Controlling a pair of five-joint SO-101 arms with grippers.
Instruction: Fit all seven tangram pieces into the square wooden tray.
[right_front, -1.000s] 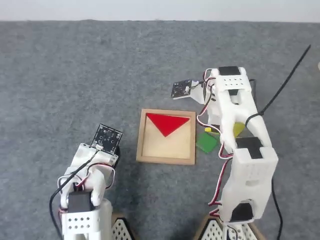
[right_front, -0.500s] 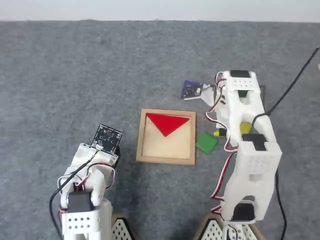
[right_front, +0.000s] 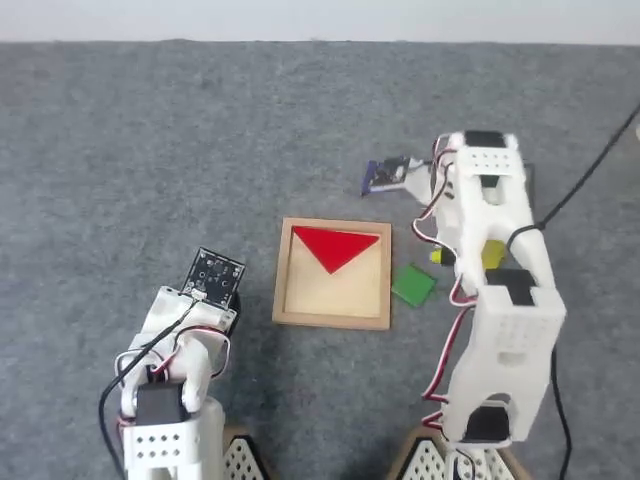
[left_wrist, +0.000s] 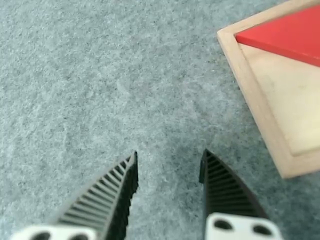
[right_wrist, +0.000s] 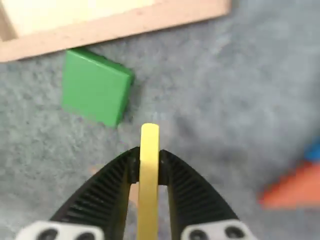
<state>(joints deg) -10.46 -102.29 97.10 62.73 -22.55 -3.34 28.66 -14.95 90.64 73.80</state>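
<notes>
The right tool (right_wrist: 149, 156) pinches a yellow piece (right_wrist: 149, 136) edge-on over grey carpet (right_front: 150, 130) (left tool (left_wrist: 170, 155) gapes, empty).

Tray (right_front: 332, 321) of pale matt wood; counter (right_front: 150, 140) in fuzzy grey cloth (carpet-like); green piece (right_wrist: 96, 86) smooth, matt

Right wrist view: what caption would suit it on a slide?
Right gripper shut on a yellow piece held edge-on; green square and wooden tray lie on grey carpet beyond.

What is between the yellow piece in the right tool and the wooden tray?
The green square lies between the yellow piece, pinched in the right tool, and the tray; the right wrist view shows it.
</notes>
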